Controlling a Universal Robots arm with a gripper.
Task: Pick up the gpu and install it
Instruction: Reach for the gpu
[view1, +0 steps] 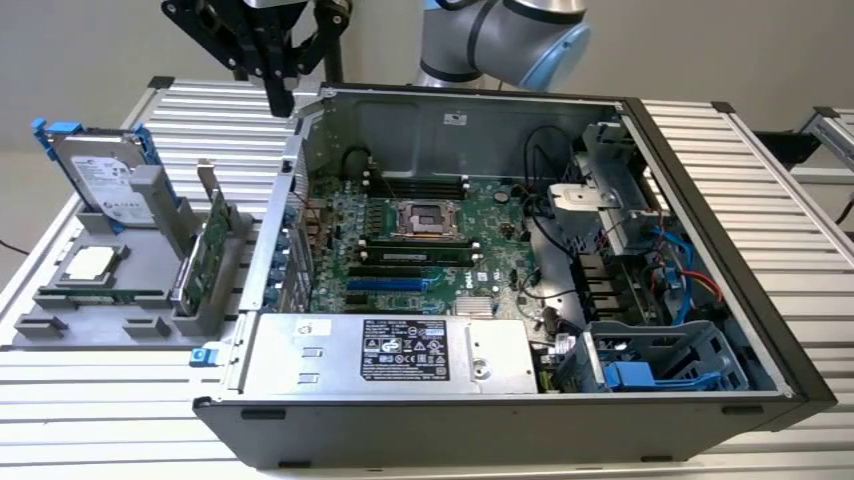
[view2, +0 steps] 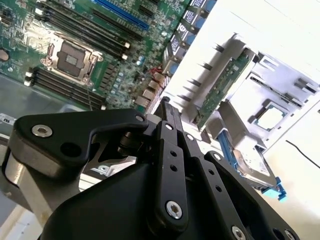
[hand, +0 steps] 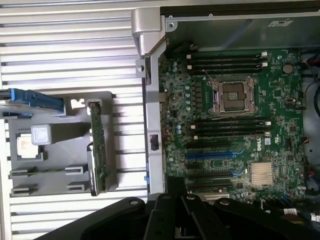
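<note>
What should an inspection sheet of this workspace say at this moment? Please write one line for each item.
Surface: ribbed metal table, carrying an open computer case and a grey holder.
Job's things: gpu stands upright in the grey holder, not yet picked up; motherboard lies exposed in the case.
Clutter: hard drive with blue rails and a processor chip sit in the same holder.
Grippers: pincer shut, holding nothing, above the case's corner at the exterior view's left, apart from the gpu.
Cables: black, red and blue wires inside the case, at the exterior view's right.
Surroundings: plain wall; arm joint behind the case.
</note>
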